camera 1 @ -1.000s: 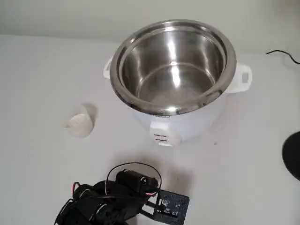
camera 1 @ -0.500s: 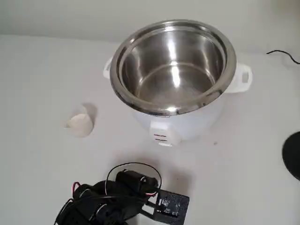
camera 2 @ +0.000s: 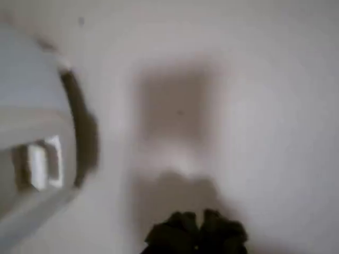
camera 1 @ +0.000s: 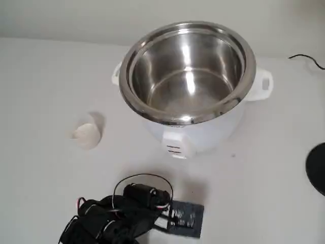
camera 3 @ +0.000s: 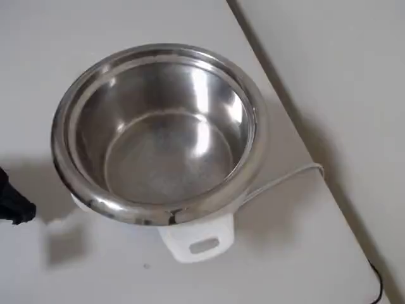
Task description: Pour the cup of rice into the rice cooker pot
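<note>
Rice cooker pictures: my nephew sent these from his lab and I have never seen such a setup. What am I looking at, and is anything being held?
It is a small robot arm on a white table. The overhead view looks down from the arm's side: the dark arm is at the bottom, the cup stands at the left, the steel rice cooker pot sits empty in its white cooker. The fixed view shows that pot from above. The blurred wrist view rides on the arm; its gripper shows dark at the bottom, holding nothing.

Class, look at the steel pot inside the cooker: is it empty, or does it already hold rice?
Empty. In the overhead view the rice cooker pot shows only bare shiny metal across its bottom, no white grains; the fixed view shows the same.
</note>
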Tool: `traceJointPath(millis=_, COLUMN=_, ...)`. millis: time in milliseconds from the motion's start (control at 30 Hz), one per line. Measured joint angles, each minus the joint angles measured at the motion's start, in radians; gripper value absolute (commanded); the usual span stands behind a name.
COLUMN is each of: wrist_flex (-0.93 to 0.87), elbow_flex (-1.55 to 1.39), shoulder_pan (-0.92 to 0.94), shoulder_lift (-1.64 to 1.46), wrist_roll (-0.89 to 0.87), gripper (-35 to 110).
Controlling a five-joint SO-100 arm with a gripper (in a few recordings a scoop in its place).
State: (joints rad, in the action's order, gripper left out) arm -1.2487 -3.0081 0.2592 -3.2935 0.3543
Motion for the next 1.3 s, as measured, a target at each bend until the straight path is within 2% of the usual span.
traceJointPath(millis=133, wrist_flex=-0.020, elbow_flex=0.041, shoulder_pan=-0.061, shoulder_lift=0.000, wrist_roll=0.204, gripper=2)
traceJointPath(millis=267, wrist_flex=-0.107, elbow_flex=0.153, shoulder_pan=-0.198, shoulder_lift=0.012, wrist_roll=0.388, gripper=4)
traceJointPath(millis=367, wrist_flex=-0.170, elbow_flex=0.299, shoulder_pan=-0.299, shoulder_lift=0.006, wrist_roll=0.474, gripper=18)
traceJointPath(millis=433, wrist_flex=-0.209, elbow_flex=0.410, shoulder_pan=-0.377, shoulder_lift=0.002, wrist_roll=0.514, gripper=23)
traceJointPath(millis=500, wrist_flex=-0.215, elbow_flex=0.489, shoulder_pan=-0.440, shoulder_lift=0.000, wrist_roll=0.546, gripper=32)
traceJointPath(millis=600, wrist_flex=-0.178, elbow_flex=0.529, shoulder_pan=-0.482, shoulder_lift=0.000, wrist_roll=0.597, gripper=37)
traceJointPath(millis=733, wrist_flex=-0.005, elbow_flex=0.502, shoulder_pan=-0.538, shoulder_lift=0.000, wrist_roll=0.690, gripper=47)
traceJointPath(millis=900, wrist_flex=0.374, elbow_flex=0.341, shoulder_pan=-0.643, shoulder_lift=0.003, wrist_roll=0.854, gripper=51)
traceJointPath(millis=1067, wrist_flex=0.776, elbow_flex=0.061, shoulder_pan=-0.746, shoulder_lift=-0.009, wrist_roll=1.058, gripper=63)
traceJointPath(millis=1300, wrist_flex=0.940, elbow_flex=-0.098, shoulder_pan=-0.822, shoulder_lift=0.034, wrist_roll=1.183, gripper=66)
